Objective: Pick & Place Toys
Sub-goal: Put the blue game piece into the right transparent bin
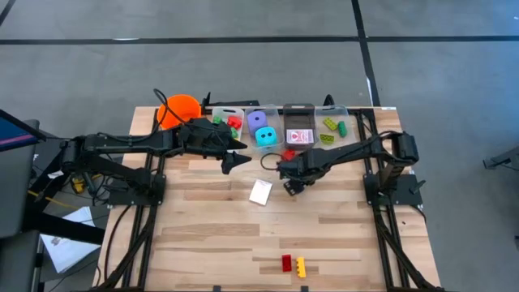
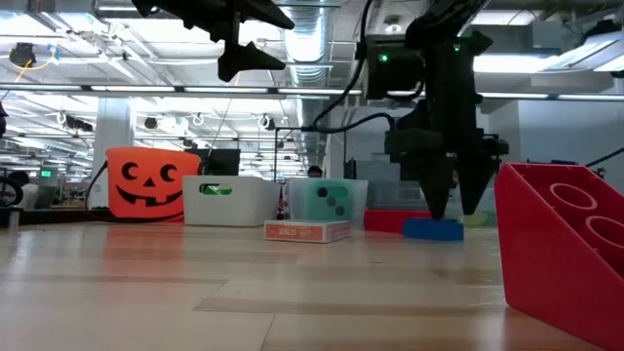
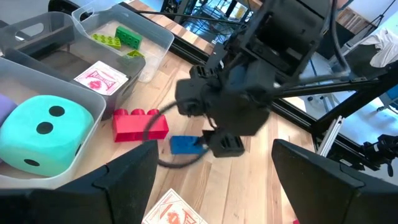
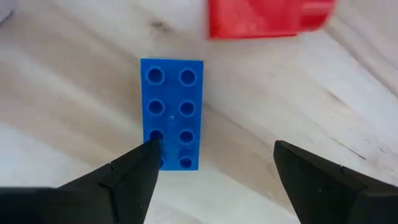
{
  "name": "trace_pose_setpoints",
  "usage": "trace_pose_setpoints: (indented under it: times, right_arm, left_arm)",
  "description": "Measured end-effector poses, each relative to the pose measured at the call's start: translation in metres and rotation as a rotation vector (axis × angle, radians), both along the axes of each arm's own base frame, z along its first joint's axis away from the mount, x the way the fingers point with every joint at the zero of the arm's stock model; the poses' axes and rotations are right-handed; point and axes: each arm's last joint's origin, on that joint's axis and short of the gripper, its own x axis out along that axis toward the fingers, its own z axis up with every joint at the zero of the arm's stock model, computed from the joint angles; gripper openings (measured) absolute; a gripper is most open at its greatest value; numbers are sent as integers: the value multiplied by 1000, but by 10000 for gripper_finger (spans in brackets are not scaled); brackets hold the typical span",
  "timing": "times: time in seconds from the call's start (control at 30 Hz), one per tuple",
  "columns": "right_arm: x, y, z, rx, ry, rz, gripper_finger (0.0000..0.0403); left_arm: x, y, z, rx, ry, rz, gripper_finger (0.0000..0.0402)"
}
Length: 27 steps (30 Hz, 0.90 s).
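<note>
Right hand (image 4: 214,165) spread open just above blue brick (image 4: 171,112), red brick (image 4: 261,17) beside

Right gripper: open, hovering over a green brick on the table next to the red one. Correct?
Not quite: the brick under the open right gripper is blue, not green, as the right wrist view shows. It does lie on the table beside the red brick.

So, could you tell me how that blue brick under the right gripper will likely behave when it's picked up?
The blue brick looks like rigid moulded plastic, so probably stiff and light. It lies flat, studs up, unlikely to roll or tip. Its smooth sides may slip if the open right gripper closes off-centre.
</note>
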Motion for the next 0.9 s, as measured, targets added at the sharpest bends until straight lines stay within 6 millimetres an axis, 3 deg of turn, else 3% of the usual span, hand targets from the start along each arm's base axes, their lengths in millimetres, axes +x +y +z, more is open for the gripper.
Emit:
trace_pose_setpoints:
  times: [0.2,0.47,0.67,0.9]
  right_arm:
    - [25,10,20,-42,-171,73,306]
    - [30,10,18,-32,-207,3,306]
    - [30,10,10,0,-160,-100,306]
    - [33,17,-17,144,-59,-184,306]
  left_arm:
    - [0,0,0,0,0,0,307]
    - [0,0,0,0,0,0,307]
    - [0,0,0,0,0,0,307]
    - [0,0,0,0,0,0,307]
